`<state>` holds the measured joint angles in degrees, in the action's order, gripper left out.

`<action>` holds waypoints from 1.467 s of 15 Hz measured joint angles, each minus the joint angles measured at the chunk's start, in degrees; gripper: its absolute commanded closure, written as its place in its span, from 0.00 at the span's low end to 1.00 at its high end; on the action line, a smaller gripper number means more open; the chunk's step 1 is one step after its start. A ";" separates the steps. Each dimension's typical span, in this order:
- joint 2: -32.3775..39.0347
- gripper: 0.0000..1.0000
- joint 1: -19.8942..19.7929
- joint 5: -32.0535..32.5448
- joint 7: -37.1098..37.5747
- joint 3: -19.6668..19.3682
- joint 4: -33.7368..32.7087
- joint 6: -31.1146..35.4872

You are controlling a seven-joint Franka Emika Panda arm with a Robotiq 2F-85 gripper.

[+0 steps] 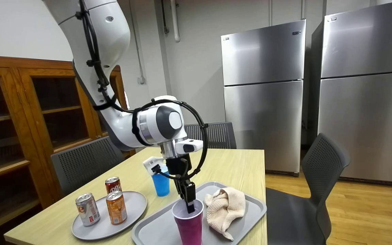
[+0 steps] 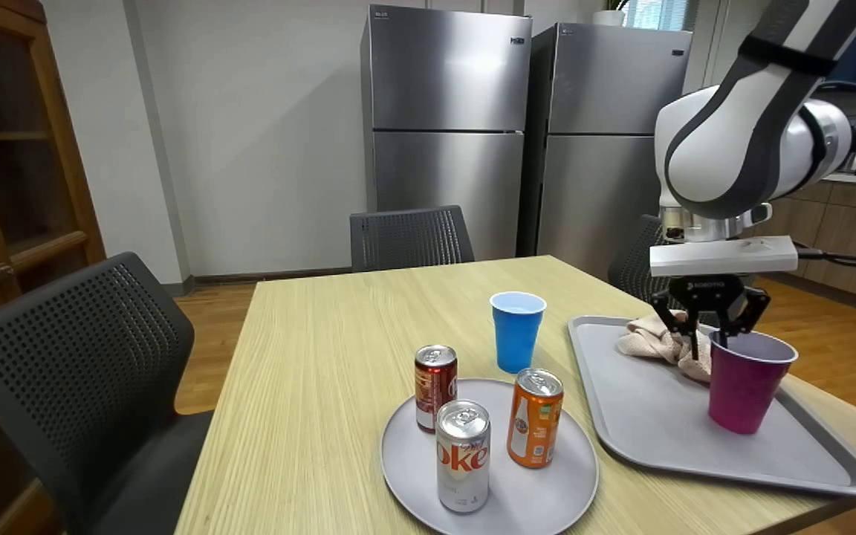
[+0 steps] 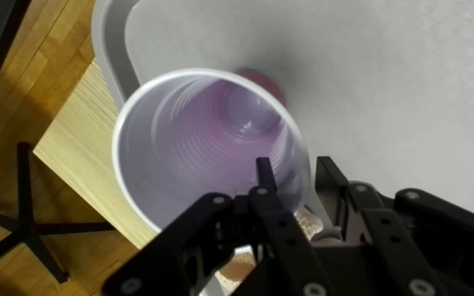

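Observation:
A magenta cup (image 2: 747, 390) with a pale lilac inside stands on a grey tray (image 2: 666, 438). It also shows in an exterior view (image 1: 190, 229) and, mouth toward the camera, in the wrist view (image 3: 204, 148). My gripper (image 3: 293, 159) points down at the cup's rim. One finger is inside the cup and the other is outside it, with the cup wall between them. A gap shows between the wall and each finger, so the gripper is open. A crumpled beige cloth (image 1: 228, 207) lies on the tray beside the cup, partly hidden by it in an exterior view (image 2: 655, 338).
A blue cup (image 2: 517, 334) stands on the wooden table (image 2: 368, 319). A round grey plate (image 2: 409, 461) holds a dark red can (image 2: 435, 379), a silver can (image 2: 464, 461) and an orange can (image 2: 536, 423). Dark chairs (image 1: 322, 177) stand around the table.

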<state>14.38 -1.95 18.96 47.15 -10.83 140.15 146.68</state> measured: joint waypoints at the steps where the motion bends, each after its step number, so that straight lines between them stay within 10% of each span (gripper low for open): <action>1: -0.03 1.00 0.19 0.00 0.00 -0.26 0.04 0.00; 22: -11.30 0.99 1.59 0.20 -0.07 5.44 -1.62 -0.02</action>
<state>3.08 -0.35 19.16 47.08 -5.39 138.54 146.66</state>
